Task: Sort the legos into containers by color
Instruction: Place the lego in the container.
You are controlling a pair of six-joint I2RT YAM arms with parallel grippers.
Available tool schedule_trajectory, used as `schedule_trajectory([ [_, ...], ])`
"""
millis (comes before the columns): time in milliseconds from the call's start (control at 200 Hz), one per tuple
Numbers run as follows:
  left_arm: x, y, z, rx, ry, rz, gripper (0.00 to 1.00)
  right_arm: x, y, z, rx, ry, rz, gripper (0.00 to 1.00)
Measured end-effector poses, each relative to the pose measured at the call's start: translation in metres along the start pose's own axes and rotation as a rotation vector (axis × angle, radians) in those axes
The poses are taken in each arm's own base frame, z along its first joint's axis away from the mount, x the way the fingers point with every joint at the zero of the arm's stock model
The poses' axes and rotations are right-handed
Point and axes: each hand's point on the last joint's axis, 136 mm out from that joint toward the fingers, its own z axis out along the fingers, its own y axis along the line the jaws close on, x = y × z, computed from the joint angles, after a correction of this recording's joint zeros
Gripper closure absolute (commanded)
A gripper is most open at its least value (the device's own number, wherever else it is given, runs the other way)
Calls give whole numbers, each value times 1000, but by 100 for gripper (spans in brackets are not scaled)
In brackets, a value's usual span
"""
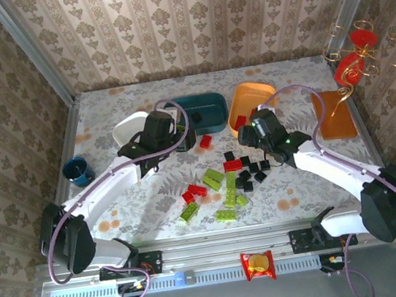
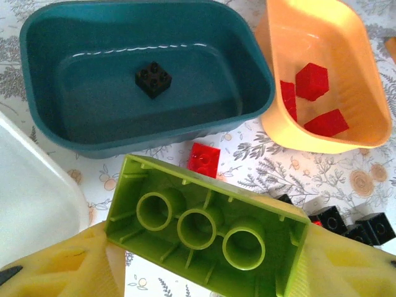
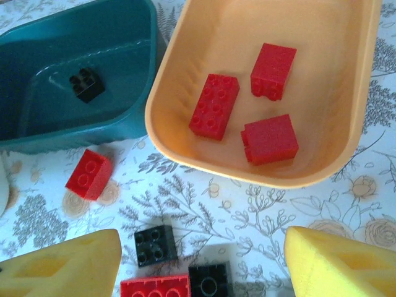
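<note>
Snack packet [image 1: 258, 264] lies on the rail at the near edge, btw the two arm bases. Just past it, on the table [image 1: 154, 206], the loose legos [image 1: 226, 181] are scattered mid-table: lime ones nearest, reds mixed in, black ones bunched to the right. Blue cup [image 1: 77, 171] stands well apart on the left side.

L gripper [image 2: 207, 247] is clamped on a long lime brick [image 2: 207, 232]. The brick's underside w/ three round tubes faces the wrist cam, and a yellow finger [image 2: 62, 266] presses on each end. It is held off the table, just short of the teal tray's front wall, w/ the white tray [image 2: 31, 198] beside it on the left.

R gripper [image 3: 203, 247] has its jaws spread wide w/ nothing btw them. It hangs over black bricks [image 3: 154, 244] at the pile's far edge, prob. clear of them, tho the height is hard to judge from the wrist cam. A stray red brick [image 3: 90, 174] lies on the table just in front of the teal tray.

Farther back the trays sit in a row, white left, teal mid, orange right. Teal tray [image 2: 43, 74] holds a lone black brick [image 2: 153, 79]. Orange tray [image 3: 210, 37], close against the teal one, holds three red bricks [image 3: 214, 106]. Brown-orange slab [image 1: 333, 114] lies flat at the far right
</note>
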Motion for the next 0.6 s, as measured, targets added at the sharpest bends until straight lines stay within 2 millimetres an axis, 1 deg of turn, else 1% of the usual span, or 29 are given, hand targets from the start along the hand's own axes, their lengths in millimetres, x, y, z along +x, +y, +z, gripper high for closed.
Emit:
schedule_trajectory([
  [155,1,-1,-2,10,-5,-2,49,12,0,-3,-17,27,-13,28],
  [285,6,1,-8,10,-5,-3,49,13,0,-3,-21,33,-25,28],
  [390,6,4,-8,5,-3,-7,49,14,0,0,-14,44,-43,28],
  [485,4,15,-1,-9,0,-29,50,13,3,5,-7,56,-58,28],
  [600,5,33,10,-49,9,-54,50,6,8,8,-9,54,-75,28],
])
